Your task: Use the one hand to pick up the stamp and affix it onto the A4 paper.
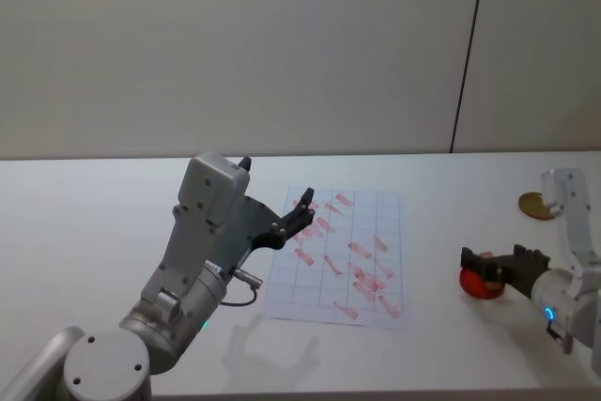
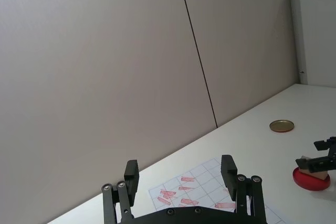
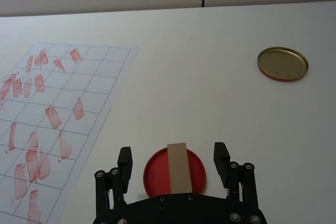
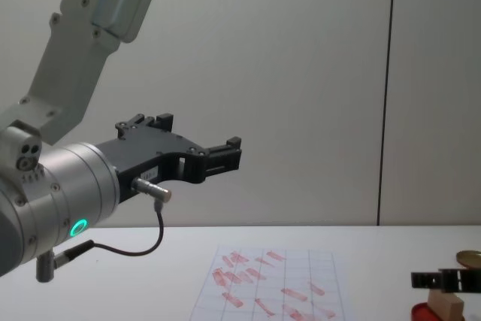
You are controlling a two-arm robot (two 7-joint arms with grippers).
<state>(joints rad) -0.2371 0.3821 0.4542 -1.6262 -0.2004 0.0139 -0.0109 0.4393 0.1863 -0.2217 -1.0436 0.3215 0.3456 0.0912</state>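
My right pincer [image 3: 172, 156] hangs spread wide just over the stamp [image 3: 178, 169], which lies flat on the red ink pad [image 3: 155, 174] on the tabletop [image 3: 210, 77]. The stamp's long axis runs straight out along the pincer's reach, so the fingers face its two long sides. I judge a short drop and a close would take it. The paper [image 3: 94, 72] lies to the pad's left. My left pincer [image 2: 179, 163], also spread, is raised by the paper's left edge.

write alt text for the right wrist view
The right gripper, open, has a finger on each side of a small wooden stamp resting on a round red ink pad. A gridded white paper with red stamp marks and a gold lid lie farther off on the white table.
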